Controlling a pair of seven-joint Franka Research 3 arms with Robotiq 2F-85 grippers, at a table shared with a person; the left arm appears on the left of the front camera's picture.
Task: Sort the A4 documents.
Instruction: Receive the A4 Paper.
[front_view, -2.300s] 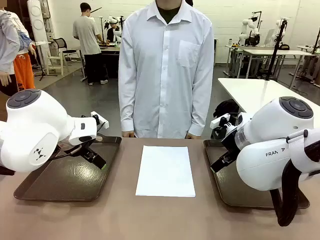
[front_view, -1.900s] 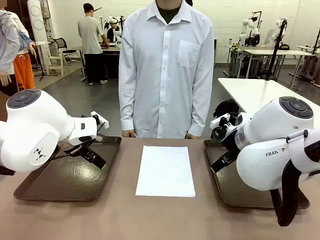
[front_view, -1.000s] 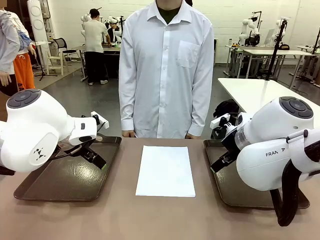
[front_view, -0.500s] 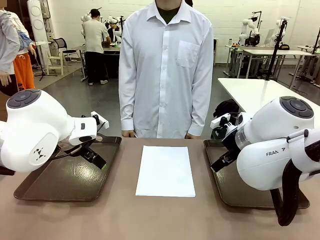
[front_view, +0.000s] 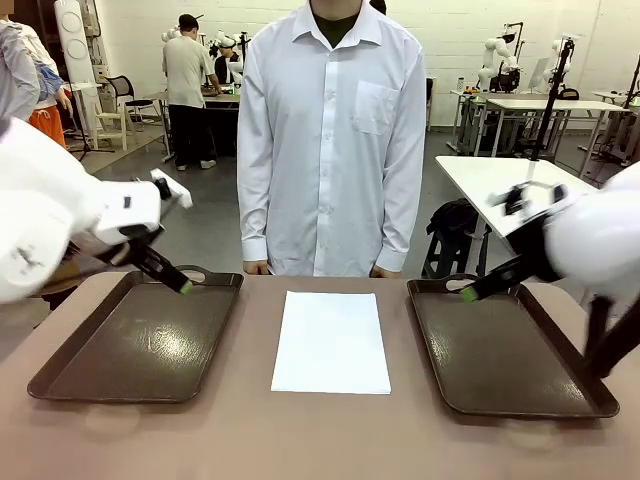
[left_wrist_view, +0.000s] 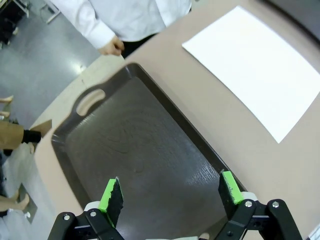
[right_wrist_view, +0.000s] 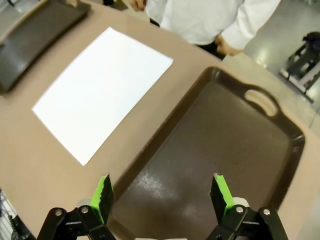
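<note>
A stack of white A4 documents (front_view: 331, 341) lies flat on the brown table between two dark brown trays; it also shows as white A4 documents (left_wrist_view: 255, 65) in the left wrist view and white A4 documents (right_wrist_view: 102, 91) in the right wrist view. My left gripper (front_view: 180, 283) hangs open above the far edge of the left tray (front_view: 140, 345), its green pads (left_wrist_view: 111, 196) spread wide with nothing between them. My right gripper (front_view: 468, 293) hovers open over the far edge of the right tray (front_view: 505, 350), green pads (right_wrist_view: 103, 193) apart and empty.
A person in a white shirt (front_view: 335, 140) stands at the table's far edge, hands resting by the rim. Both trays have handle cut-outs on the far side. Other people and tables stand far behind.
Both arms have lifted and swung outward from low over the trays; the grippers now sit higher, near the trays' far ends. The paper has not moved.
</note>
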